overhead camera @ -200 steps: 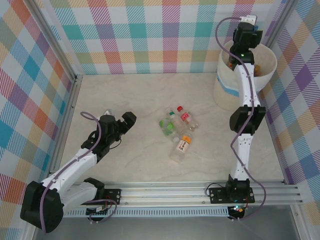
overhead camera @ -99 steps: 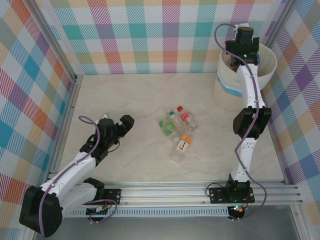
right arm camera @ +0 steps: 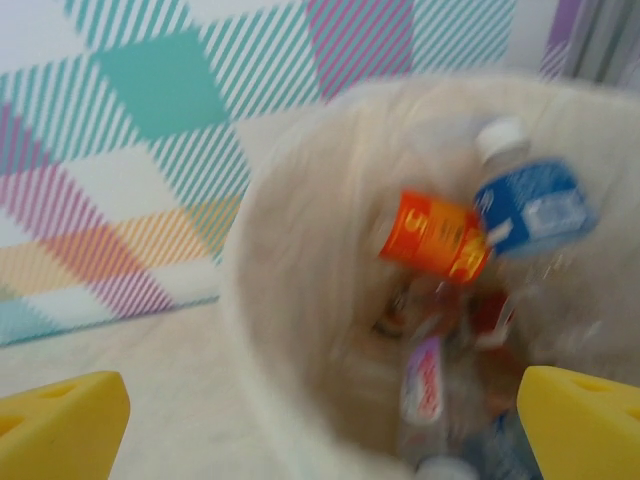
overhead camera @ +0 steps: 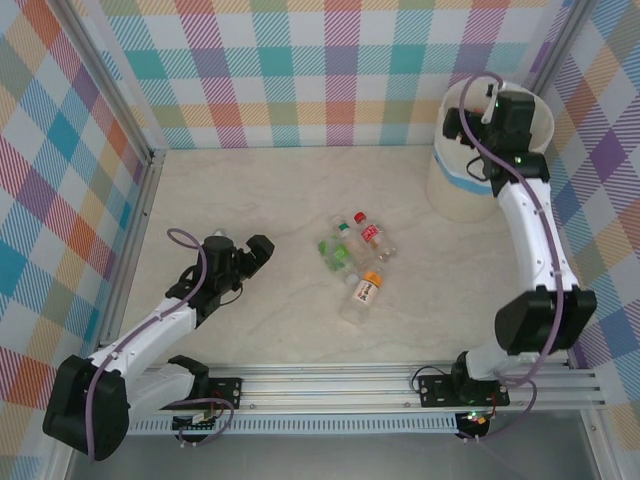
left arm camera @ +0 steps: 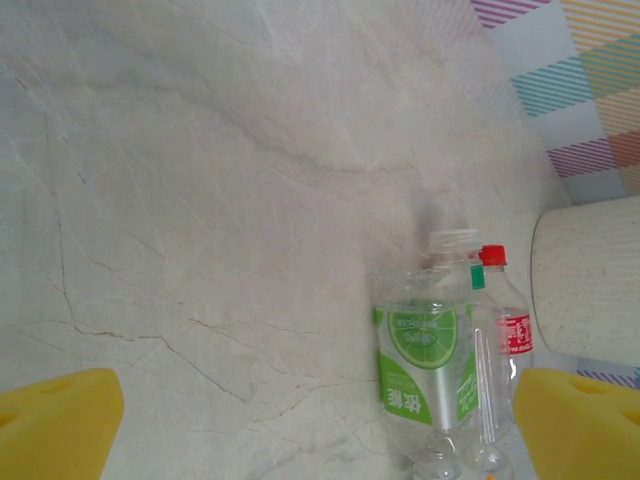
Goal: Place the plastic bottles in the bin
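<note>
On the marble-patterned bench point(overhead camera: 250, 200), enclosed by plaid walls, the bin point(overhead camera: 447, 200) stands in the far right corner, upright, cream-white with a light blue band low on its wall. The right arm reaches over the bin's rim, and the right gripper point(overhead camera: 465, 118) hangs above the bin mouth with its yellow fingers spread wide and nothing between them. The right wrist view, blurred, looks down into the bin point(right arm camera: 290, 300), where several bottles lie, among them an orange-labelled bottle point(right arm camera: 432, 235) and a blue-labelled bottle point(right arm camera: 530, 205). The left arm lies low across the near left of the bench, and the left gripper point(overhead camera: 255, 250) is likewise open and empty, pointing toward the bench's middle. There a cluster of plastic bottles point(overhead camera: 355, 260) lies on its side, well apart from the bin: a green-labelled bottle point(left arm camera: 428, 370) touching a green-capped bottle, a red-capped bottle point(left arm camera: 505, 340), and an orange-capped bottle point(overhead camera: 367, 288) nearest the arms.
</note>
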